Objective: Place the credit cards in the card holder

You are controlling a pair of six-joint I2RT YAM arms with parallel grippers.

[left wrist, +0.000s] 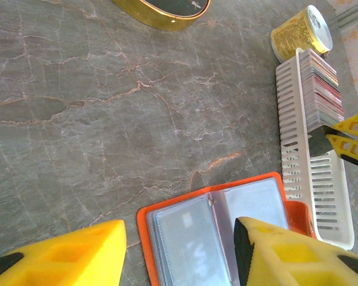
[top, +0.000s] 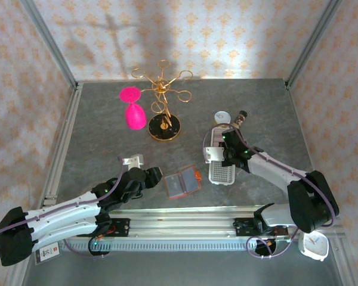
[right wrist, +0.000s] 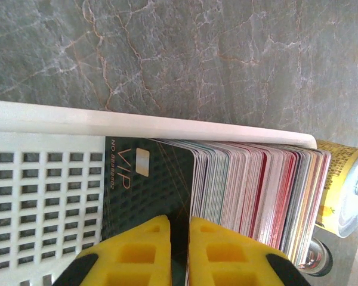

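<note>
The card holder [top: 182,182] lies open on the table, orange-red outside with grey-blue pockets [left wrist: 215,232]. My left gripper [top: 150,176] hovers just left of it, open, its yellow fingers straddling the left page [left wrist: 179,238]. The credit cards [right wrist: 256,185] stand on edge in a tight stack in the far end of a long white slotted tray [right wrist: 42,196]. My right gripper [right wrist: 179,229] is over that stack [top: 218,140], its fingers closing on the near edge of the front card, a dark one marked VIP [right wrist: 149,190].
A yellow can [left wrist: 301,30] stands just beyond the tray's far end. Farther back are a gold jewellery stand on a black base [top: 164,125] and a pink goblet-shaped thing [top: 133,113]. A white clock [top: 313,244] sits at the near right corner.
</note>
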